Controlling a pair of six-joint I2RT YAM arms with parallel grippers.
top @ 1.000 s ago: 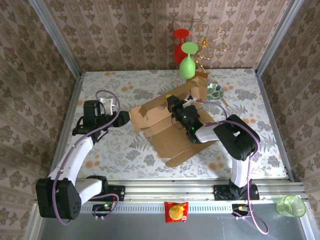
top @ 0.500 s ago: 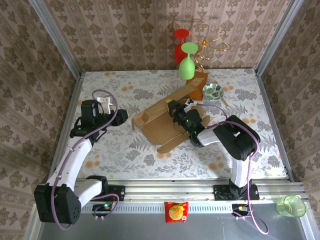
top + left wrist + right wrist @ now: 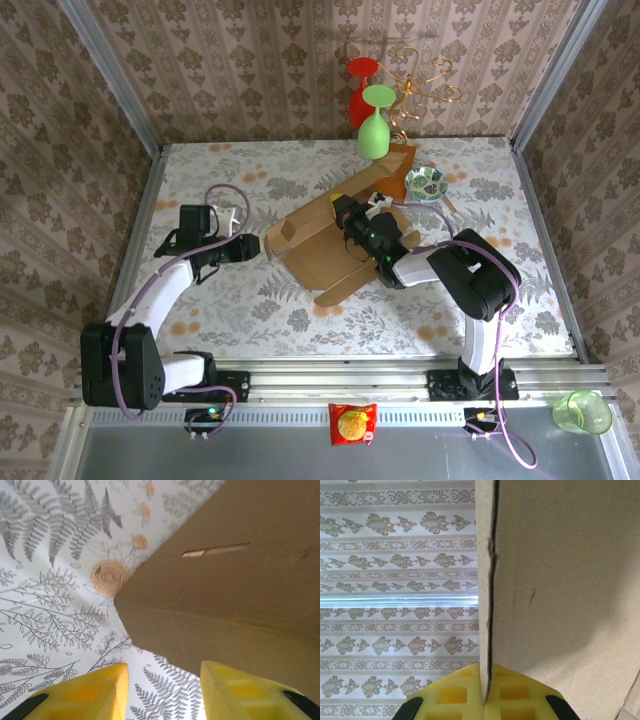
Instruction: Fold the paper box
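Left end effector (image 3: 257, 247) nearer paper box (image 3: 318, 236), ajar, empty; right end effector (image 3: 485, 670) tight on its cropped edge

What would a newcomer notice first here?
The big brown paper box is tilted up mid-table, one edge pinched in the right tool. The left tool sits open just short of its corner. At the back, a green glass and a red glass hang upside down from a wire rack.

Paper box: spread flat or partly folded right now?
Partly folded, not flat: the paper box has panels standing at angles, and the right gripper is shut on one panel's edge.
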